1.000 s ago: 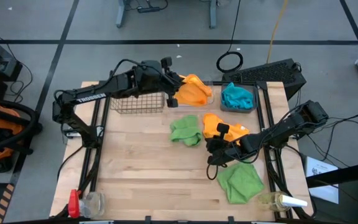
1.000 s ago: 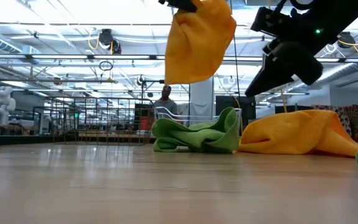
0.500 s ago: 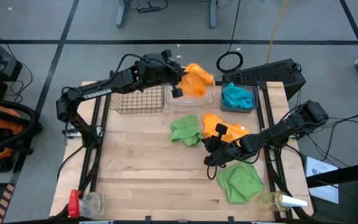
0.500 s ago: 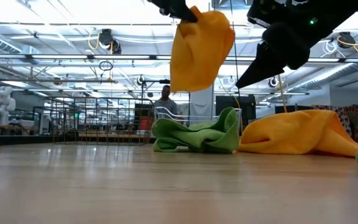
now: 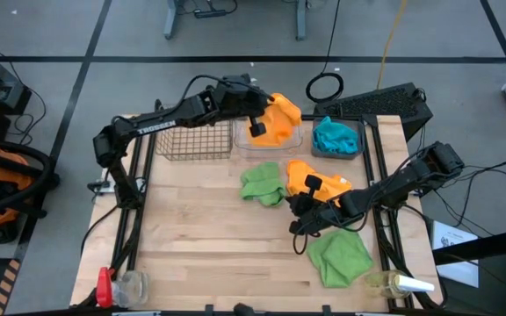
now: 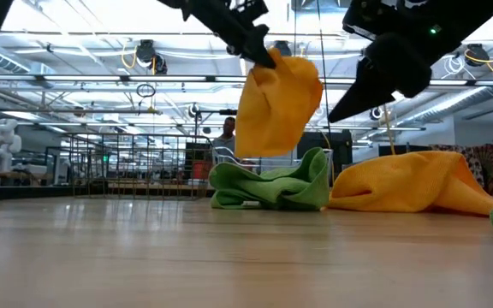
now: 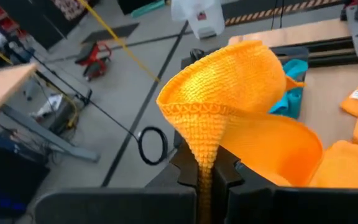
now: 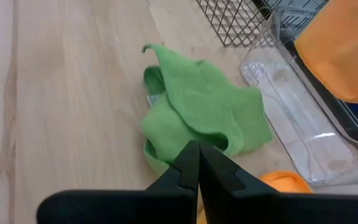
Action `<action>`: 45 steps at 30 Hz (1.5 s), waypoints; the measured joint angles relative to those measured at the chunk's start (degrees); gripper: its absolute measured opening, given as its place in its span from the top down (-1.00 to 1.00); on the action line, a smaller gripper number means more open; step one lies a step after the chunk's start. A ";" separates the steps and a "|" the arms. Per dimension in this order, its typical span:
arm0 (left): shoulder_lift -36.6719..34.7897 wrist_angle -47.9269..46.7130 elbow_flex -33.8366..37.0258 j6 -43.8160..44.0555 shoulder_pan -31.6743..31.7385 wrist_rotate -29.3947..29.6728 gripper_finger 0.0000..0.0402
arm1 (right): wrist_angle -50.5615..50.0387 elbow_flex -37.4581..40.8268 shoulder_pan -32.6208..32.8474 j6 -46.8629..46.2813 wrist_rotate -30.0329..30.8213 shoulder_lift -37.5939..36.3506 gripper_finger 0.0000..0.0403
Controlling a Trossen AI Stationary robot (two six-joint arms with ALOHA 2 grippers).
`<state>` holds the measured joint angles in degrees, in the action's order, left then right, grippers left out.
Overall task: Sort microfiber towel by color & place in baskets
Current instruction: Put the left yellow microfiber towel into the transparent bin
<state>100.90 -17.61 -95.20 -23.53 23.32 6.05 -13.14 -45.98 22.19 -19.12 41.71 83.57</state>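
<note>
My left gripper [image 5: 255,107] is shut on an orange towel [image 5: 277,118], which hangs over the clear plastic tub [image 5: 295,140]. The dark wire-mesh basket [image 5: 196,142] stands left of the tub. On the tub's right, the dark grey tub [image 5: 351,151] holds a teal towel [image 5: 335,134]. A green towel [image 5: 263,183] and a second orange towel [image 5: 321,178] lie crumpled mid-table. Another green towel [image 5: 339,254] lies near the right front. My right gripper [image 5: 295,211] is shut and hovers between the towels, above the wood. My left gripper pinches a bunched, hemmed edge of the orange towel [image 7: 205,163] between its two fingers. It comes slanting down from the table's left. The towel [image 6: 276,103] hangs slack below the fingers, lifted clear of the table.
A spray bottle [image 5: 402,283] lies at the right front corner and a red-capped container [image 5: 117,285] at the left front. A keyboard [image 5: 376,104] sits beyond the far edge. Bare wood [image 5: 200,228] spreads across the left front of the table.
My left gripper has kept the orange towel over the clear tub, and has come lower. The towel still hangs from it, swinging a little.
</note>
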 joint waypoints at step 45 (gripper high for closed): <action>18.43 -5.61 0.04 8.26 3.66 -3.30 0.91 | -5.72 0.00 0.11 -3.39 0.20 0.04 1.00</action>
<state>119.33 -23.22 -95.15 -15.27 26.98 2.75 -18.85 -45.98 22.30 -22.50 41.91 83.61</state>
